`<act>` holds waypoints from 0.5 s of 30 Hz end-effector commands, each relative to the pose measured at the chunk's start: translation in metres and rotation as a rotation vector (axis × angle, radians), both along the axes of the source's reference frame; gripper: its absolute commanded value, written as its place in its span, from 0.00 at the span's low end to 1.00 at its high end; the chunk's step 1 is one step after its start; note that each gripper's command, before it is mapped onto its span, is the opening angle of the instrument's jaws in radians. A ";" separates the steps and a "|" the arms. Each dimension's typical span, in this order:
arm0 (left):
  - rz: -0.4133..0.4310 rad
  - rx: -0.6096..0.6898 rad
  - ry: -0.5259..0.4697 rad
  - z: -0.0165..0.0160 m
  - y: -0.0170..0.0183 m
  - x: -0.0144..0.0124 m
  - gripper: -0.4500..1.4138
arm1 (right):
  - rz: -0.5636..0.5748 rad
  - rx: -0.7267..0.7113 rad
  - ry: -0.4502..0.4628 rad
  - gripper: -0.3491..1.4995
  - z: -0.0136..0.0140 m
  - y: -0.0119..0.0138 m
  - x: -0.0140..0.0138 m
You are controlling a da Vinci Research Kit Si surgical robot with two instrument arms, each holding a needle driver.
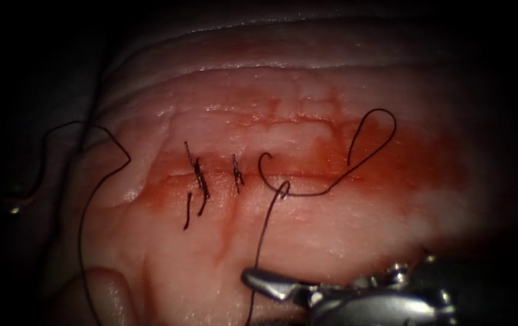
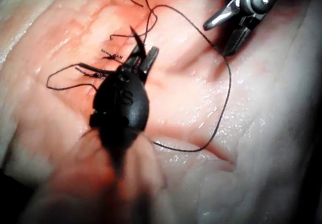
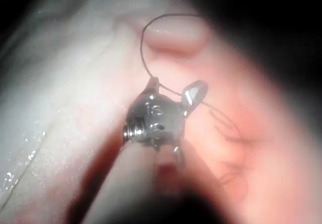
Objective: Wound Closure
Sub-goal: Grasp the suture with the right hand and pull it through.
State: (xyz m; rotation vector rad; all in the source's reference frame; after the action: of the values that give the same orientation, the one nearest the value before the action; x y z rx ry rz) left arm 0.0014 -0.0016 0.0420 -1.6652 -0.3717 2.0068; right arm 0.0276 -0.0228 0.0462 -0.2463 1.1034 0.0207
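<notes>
The tissue [image 1: 307,241] carries a cut [image 1: 331,174] that runs across the endoscope view. Two tied stitches [image 1: 199,175] [image 1: 236,174] cross its left part. Just right of them, dark thread [image 1: 269,172] curls out of the cut and makes a big loop [image 1: 372,136] to the right. One strand drops toward my right tool [image 1: 250,279], which lies low on the near side. Its jaws stand open [image 2: 217,39], and thread runs across between them [image 3: 176,83] without being gripped. My left tool [image 2: 144,43], dark, hovers off at the far left, jaws holding a curved needle.
A long slack strand [image 1: 84,205] sweeps round the tissue's left end and off the near edge. A small glint [image 1: 14,209] sits in the dark at far left; I cannot tell what it is. Red fluid [image 1: 404,163] stains the tissue along the cut.
</notes>
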 end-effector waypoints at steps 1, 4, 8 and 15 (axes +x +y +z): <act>0.001 0.000 -0.001 0.0006 -0.0002 -0.0006 0.00 | 0.010 0.002 -0.011 0.93 0.0024 0.0011 -0.0004; 0.001 0.000 -0.001 0.0006 -0.0002 -0.0006 0.00 | 0.020 0.000 -0.015 0.92 0.0046 0.0024 -0.0012; 0.001 0.000 -0.001 0.0006 -0.0003 -0.0006 0.00 | 0.033 -0.011 0.003 0.91 0.0068 0.0037 -0.0018; 0.001 0.000 -0.001 0.0006 -0.0003 -0.0005 0.00 | 0.087 0.092 0.061 0.73 0.0062 0.0049 -0.0044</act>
State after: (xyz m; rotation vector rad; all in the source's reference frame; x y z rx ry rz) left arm 0.0014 -0.0016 0.0421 -1.6663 -0.3719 2.0069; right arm 0.0229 -0.0175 0.0517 -0.2027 1.1533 0.1707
